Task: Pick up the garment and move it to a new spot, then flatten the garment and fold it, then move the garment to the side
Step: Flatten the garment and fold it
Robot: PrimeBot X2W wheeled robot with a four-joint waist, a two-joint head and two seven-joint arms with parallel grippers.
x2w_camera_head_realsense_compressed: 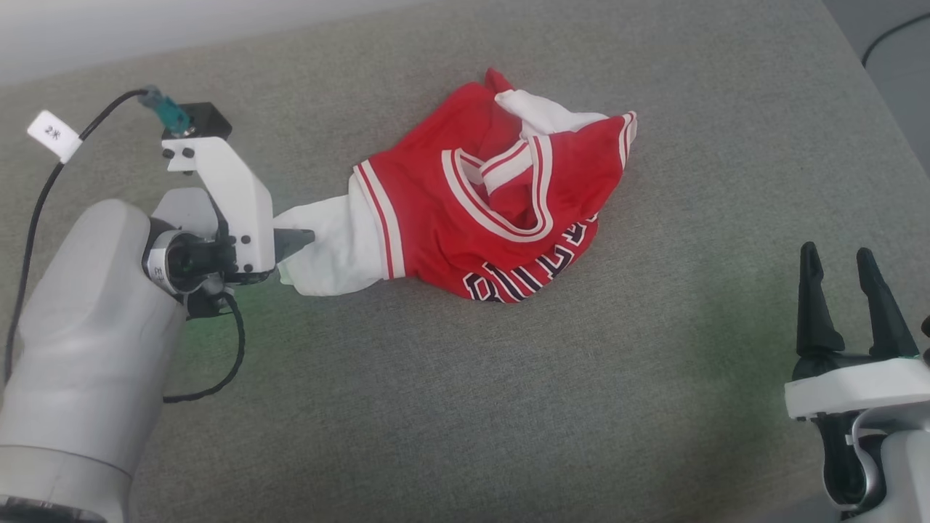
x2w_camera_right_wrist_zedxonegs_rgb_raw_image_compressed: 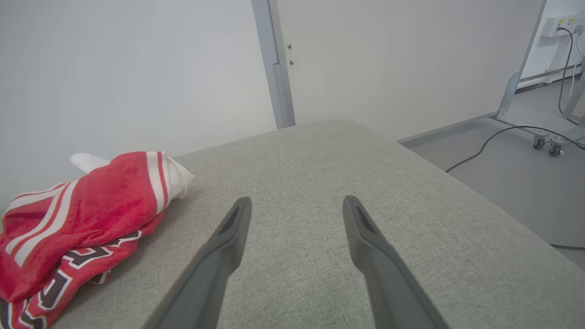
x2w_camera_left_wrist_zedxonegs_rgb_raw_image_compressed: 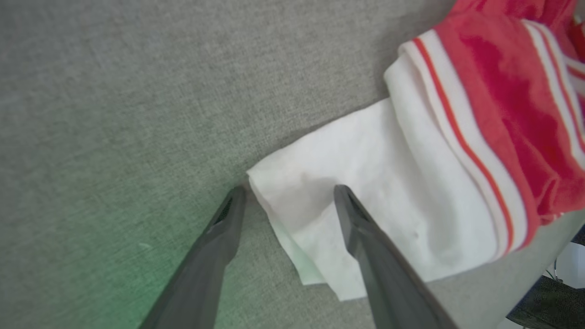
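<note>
The garment (x2w_camera_head_realsense_compressed: 494, 211) lies crumpled in a heap on the grey padded surface, red with white sleeves, striped trim and dark lettering along its near edge. One white sleeve (x2w_camera_head_realsense_compressed: 327, 250) stretches left toward my left gripper (x2w_camera_head_realsense_compressed: 294, 243). In the left wrist view that gripper (x2w_camera_left_wrist_zedxonegs_rgb_raw_image_compressed: 288, 194) is open, its fingers straddling the corner of the white sleeve (x2w_camera_left_wrist_zedxonegs_rgb_raw_image_compressed: 365, 192), one finger lying over the cloth. My right gripper (x2w_camera_head_realsense_compressed: 843, 261) stands open at the lower right, well clear of the garment (x2w_camera_right_wrist_zedxonegs_rgb_raw_image_compressed: 77, 228), with nothing between its fingers (x2w_camera_right_wrist_zedxonegs_rgb_raw_image_compressed: 237, 224).
The grey fabric surface (x2w_camera_head_realsense_compressed: 508, 407) spreads wide around the heap. Its right edge drops to a floor with a black cable (x2w_camera_right_wrist_zedxonegs_rgb_raw_image_compressed: 502, 137) and a wheeled frame. A white wall (x2w_camera_right_wrist_zedxonegs_rgb_raw_image_compressed: 137, 68) stands behind. A black cable (x2w_camera_head_realsense_compressed: 29, 218) loops beside my left arm.
</note>
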